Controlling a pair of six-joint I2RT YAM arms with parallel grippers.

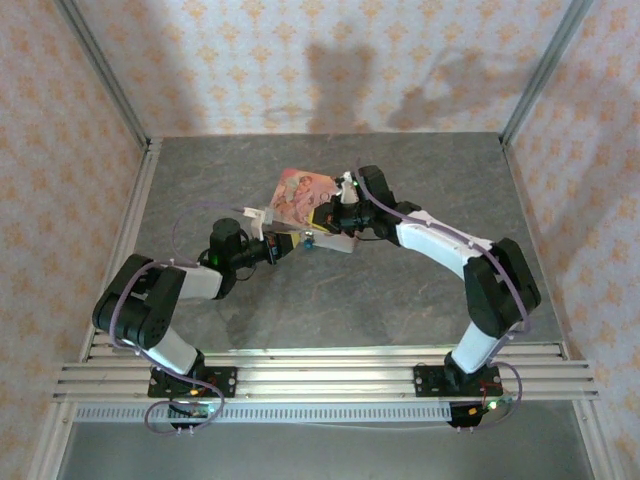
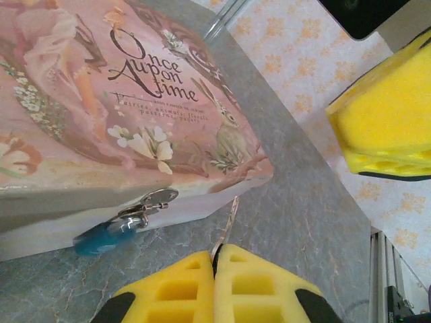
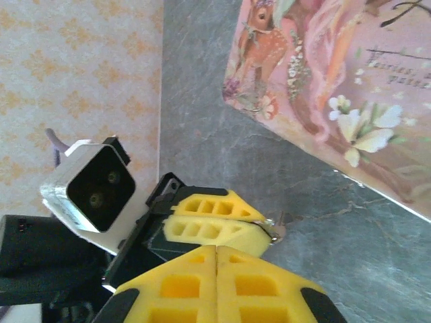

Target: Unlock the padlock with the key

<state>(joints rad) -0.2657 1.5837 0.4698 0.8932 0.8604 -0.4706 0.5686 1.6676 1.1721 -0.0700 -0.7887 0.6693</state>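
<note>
My left gripper [image 2: 215, 256] pinches the thin silvery metal key [image 2: 231, 215], my right gripper [image 3: 215, 252] is pressed together; I'd swing the tip left of the jaws toward the small blue-bodied padlock [image 2: 101, 239].

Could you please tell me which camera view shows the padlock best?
The left wrist view: the padlock hangs clearly from the pink box's latch. In the top external view it is a tiny blue speck.

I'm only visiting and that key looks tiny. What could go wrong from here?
The key is pinched by one end between the left fingers, so it might twist or slip when pushed. The padlock hangs off the pink box with nothing holding it, so it might swing away from the key's tip.
</note>
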